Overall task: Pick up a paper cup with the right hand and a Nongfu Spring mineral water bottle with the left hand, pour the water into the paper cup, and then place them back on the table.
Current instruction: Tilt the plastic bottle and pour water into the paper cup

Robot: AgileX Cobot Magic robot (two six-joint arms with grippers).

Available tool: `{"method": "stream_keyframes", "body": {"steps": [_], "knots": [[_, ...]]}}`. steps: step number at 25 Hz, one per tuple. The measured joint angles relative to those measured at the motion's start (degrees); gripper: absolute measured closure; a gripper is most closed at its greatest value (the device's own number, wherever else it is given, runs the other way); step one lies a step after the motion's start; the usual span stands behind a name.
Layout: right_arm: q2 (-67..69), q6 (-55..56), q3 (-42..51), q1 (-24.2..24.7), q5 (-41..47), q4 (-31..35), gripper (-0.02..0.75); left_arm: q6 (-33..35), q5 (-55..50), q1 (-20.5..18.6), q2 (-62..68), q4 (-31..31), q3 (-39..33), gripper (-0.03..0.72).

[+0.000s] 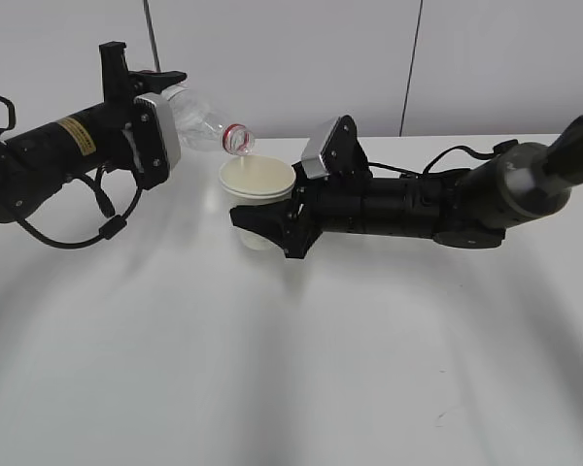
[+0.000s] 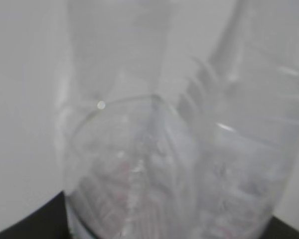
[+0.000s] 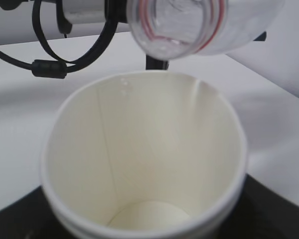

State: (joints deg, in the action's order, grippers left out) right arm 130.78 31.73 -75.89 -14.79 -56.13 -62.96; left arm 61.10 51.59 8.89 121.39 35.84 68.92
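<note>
My left gripper [image 1: 154, 107], on the arm with the yellow sticker, is shut on the clear water bottle [image 1: 206, 123] and holds it tilted, with the red-ringed open mouth [image 1: 238, 139] down over the cup's far rim. The bottle fills the left wrist view [image 2: 169, 164], blurred. My right gripper [image 1: 264, 229] is shut on the cream-white paper cup [image 1: 257, 186] and holds it upright, just above the table [image 1: 272, 369]. In the right wrist view the cup [image 3: 144, 164] fills the frame and the bottle mouth [image 3: 182, 25] hangs above its rim. I see no stream of water.
Black cables [image 1: 68, 238] loop from the left arm and hang above the table. A small dark scratch mark [image 1: 439, 419] is at the front right. A grey wall stands behind the table's far edge.
</note>
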Motion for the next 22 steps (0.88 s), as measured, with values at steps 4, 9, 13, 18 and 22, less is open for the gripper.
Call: {"method": "stream_keyframes", "body": {"steps": [4, 9, 13, 18, 22], "knots": [[0.0, 0.0, 0.0, 0.0, 0.0, 0.0, 0.255, 0.56, 0.0, 0.0, 0.0, 0.0, 0.0, 0.314], [0.0, 0.0, 0.0, 0.0, 0.0, 0.0, 0.255, 1.38, 0.05, 0.0, 0.0, 0.0, 0.0, 0.314], [0.0, 0.11, 0.0, 0.0, 0.0, 0.0, 0.255, 1.52, 0.23, 0.0, 0.0, 0.0, 0.0, 0.314], [0.0, 0.79, 0.0, 0.0, 0.0, 0.0, 0.255, 1.56, 0.41, 0.0, 0.0, 0.0, 0.0, 0.314], [0.0, 0.93, 0.0, 0.0, 0.0, -0.2, 0.255, 1.56, 0.46, 0.0, 0.0, 0.0, 0.0, 0.314]]}}
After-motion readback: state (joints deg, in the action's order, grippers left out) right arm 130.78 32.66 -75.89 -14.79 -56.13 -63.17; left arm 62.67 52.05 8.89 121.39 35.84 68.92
